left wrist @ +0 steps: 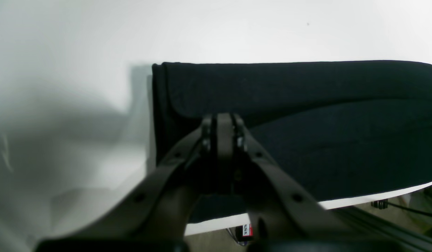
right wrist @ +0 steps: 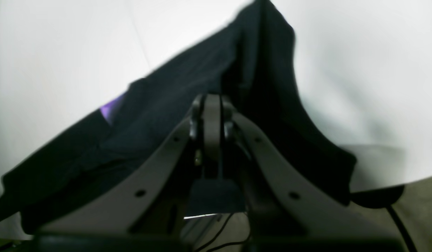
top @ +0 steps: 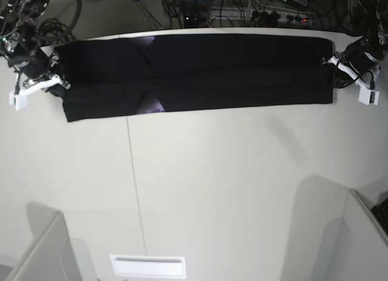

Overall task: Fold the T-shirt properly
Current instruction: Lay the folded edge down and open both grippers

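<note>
The black T-shirt [top: 200,69] lies folded into a long strip along the table's far edge. A bit of purple print [top: 151,105] shows at its front fold. My left gripper [top: 335,64] is at the strip's right end. In the left wrist view it [left wrist: 224,120] is shut, pinching the cloth [left wrist: 307,91], and a crease runs from its tips. My right gripper [top: 56,81] is at the strip's left end. In the right wrist view it [right wrist: 212,105] is shut on the cloth [right wrist: 159,105], which rises tent-like around it.
The white table [top: 212,190] stretches toward the front, with a thin seam [top: 133,172]. Grey panels stand at the front left [top: 42,251] and front right [top: 364,238]. Cables and electronics [top: 242,8] lie behind the far edge. A white slot plate [top: 148,266] sits at the front.
</note>
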Controlling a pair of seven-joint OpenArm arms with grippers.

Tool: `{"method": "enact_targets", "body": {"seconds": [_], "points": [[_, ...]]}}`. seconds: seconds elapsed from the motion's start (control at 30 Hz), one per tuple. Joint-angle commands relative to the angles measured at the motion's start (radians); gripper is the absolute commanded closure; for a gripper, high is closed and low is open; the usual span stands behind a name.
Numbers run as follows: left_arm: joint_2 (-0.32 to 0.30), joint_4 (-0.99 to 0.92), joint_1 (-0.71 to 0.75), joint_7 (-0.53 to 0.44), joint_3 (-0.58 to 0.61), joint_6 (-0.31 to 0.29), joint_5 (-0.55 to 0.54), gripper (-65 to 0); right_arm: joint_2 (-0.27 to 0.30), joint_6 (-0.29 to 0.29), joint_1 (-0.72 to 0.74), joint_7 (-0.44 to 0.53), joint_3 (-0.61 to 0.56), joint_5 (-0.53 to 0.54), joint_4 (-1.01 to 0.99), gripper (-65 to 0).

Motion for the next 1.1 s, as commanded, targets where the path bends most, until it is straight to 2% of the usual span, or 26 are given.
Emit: {"method": "enact_targets", "body": {"seconds": [0.0,0.23,0.87,1.0,1.07], "points": [[-0.016,0.020,0.011,-0.015,-0.009,0.001,-0.016,0.0,0.010,0.007,0.002,0.019,0.006,-0.012,0.014,0.0],[-0.016,0.022,0.034,-0.015,-0.009,0.001,-0.014,0.0,0.007,0.007,0.000,-0.002,-0.043,-0.039,-0.021,0.0],[-0.014,0.009,0.083,-0.015,-0.011,0.006,-0.007,0.0,0.007,0.007,-0.014,-0.002,-0.046,-0.041,-0.132,0.0],[-0.008,0.009,0.086,-0.015,-0.075,0.006,-0.007,0.0,0.007,0.007,-0.014,-0.007,-0.038,-0.041,-0.135,0.0],[-0.006,0.009,0.089,-0.015,-0.106,0.006,-0.007,-12.7,0.007,0.007,-0.014,-0.007,-0.038,-0.041,-0.135,0.0]]}}
